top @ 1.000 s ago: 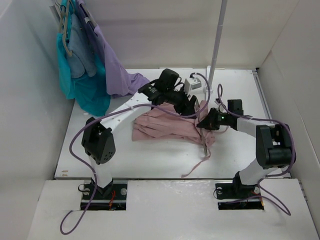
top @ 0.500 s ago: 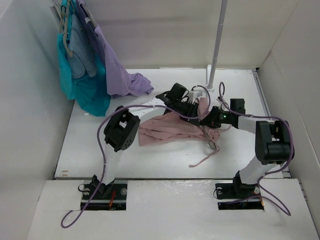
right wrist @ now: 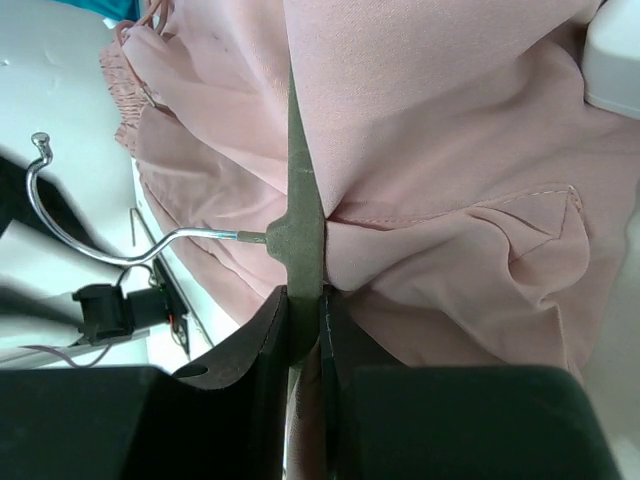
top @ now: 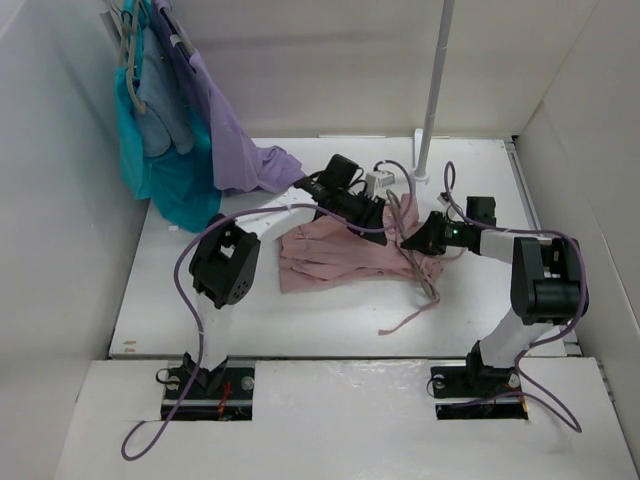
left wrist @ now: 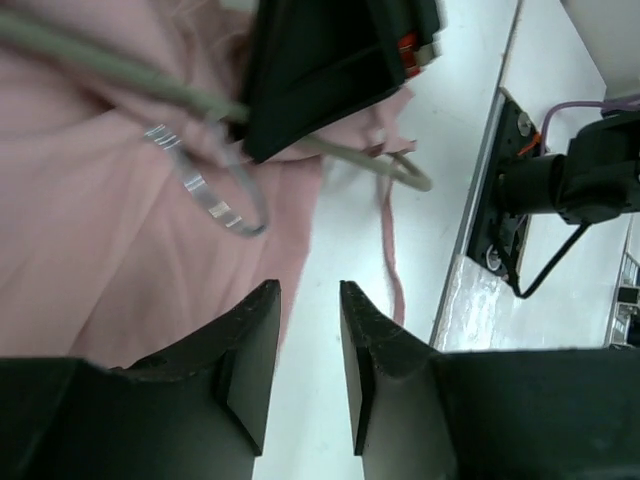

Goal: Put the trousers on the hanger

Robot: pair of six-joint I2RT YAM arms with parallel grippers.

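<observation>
White table: trousers lie crumpled on it beneath and between my jaws; hem of lilac garment beyond my left jaws.

left pincer lowered over trousers

Most of the hanger lies in view over the trousers

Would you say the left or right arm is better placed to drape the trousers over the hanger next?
Left: the left fingers are empty beside the trousers, while the right fingers are clamped on the hanger.
</observation>
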